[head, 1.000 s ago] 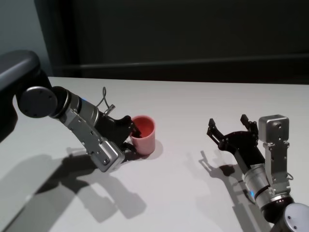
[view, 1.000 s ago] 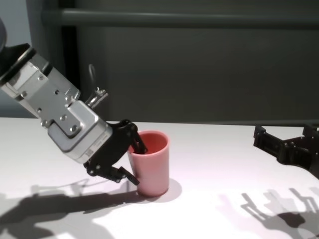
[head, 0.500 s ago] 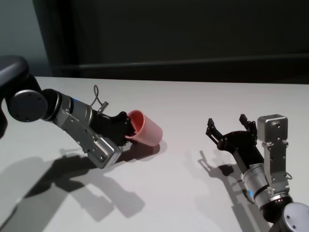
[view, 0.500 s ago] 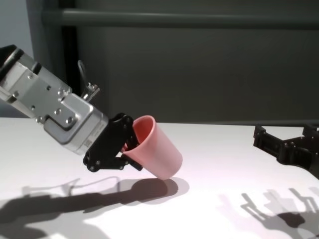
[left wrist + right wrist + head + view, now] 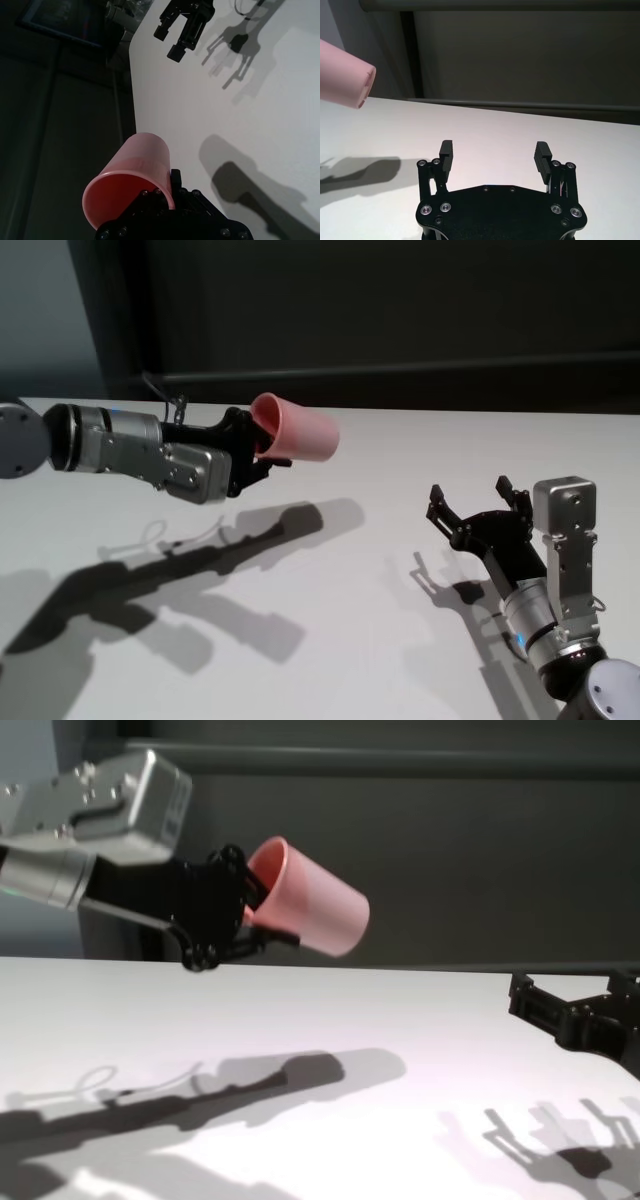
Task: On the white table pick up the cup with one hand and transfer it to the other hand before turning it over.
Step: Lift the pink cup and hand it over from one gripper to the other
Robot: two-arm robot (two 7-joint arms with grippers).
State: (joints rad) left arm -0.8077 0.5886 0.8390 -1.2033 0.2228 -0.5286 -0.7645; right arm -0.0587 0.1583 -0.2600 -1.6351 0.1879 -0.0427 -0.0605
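Observation:
My left gripper (image 5: 258,447) is shut on the rim of the pink cup (image 5: 298,433) and holds it in the air above the white table (image 5: 350,570). The cup lies almost on its side, base pointing toward my right arm. It also shows in the chest view (image 5: 310,910), in the left wrist view (image 5: 131,177) and at the edge of the right wrist view (image 5: 342,82). My right gripper (image 5: 478,502) is open and empty, low over the table at the right, apart from the cup; the right wrist view shows its fingers (image 5: 446,150) spread.
A dark wall (image 5: 400,320) runs behind the table's far edge. The arms cast long shadows (image 5: 200,570) on the table top between them.
My left gripper has lifted the cup off the table, up and away from me, and tipped it from upright to nearly on its side. The right arm has not moved.

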